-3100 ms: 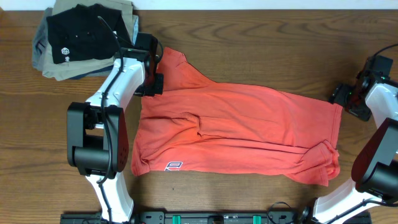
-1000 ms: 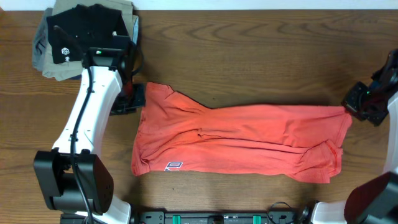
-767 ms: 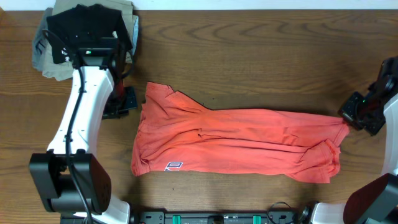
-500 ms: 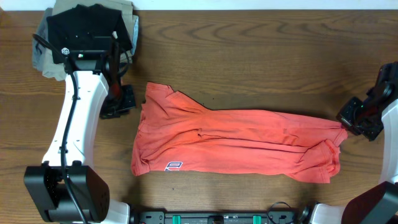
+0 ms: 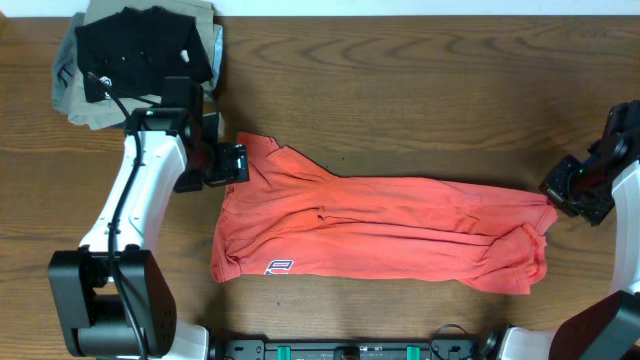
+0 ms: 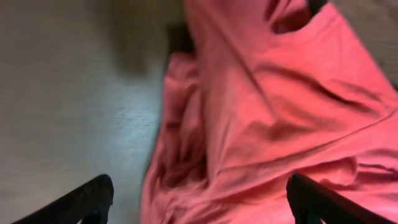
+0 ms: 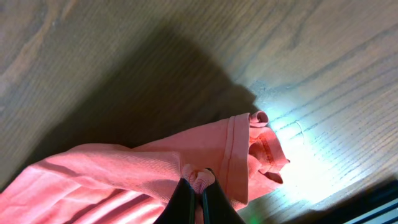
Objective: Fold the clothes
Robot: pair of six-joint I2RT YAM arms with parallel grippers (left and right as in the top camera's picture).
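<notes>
The clothes, a coral-red T-shirt (image 5: 390, 225), lie stretched out sideways across the wooden table, with a bit of white print (image 5: 280, 267) near the front left corner. My left gripper (image 5: 236, 163) hovers at the shirt's upper left corner, jaws wide open. In the left wrist view the shirt (image 6: 261, 112) lies crumpled below the open left gripper (image 6: 199, 208), nothing held. My right gripper (image 5: 556, 196) is at the shirt's right edge. In the right wrist view the right gripper (image 7: 200, 186) is shut on a small pinch of the shirt's hem (image 7: 239, 149), lifted slightly off the table.
A pile of folded garments sits at the back left: a black shirt (image 5: 140, 50) on top of grey and khaki ones (image 5: 78, 100), just behind the left arm. Bare wood (image 5: 420, 90) stretches behind the red shirt.
My left gripper has opened and let go of the shirt's upper left corner, then shifted right over it. The right gripper has shut on the right edge and risen.
</notes>
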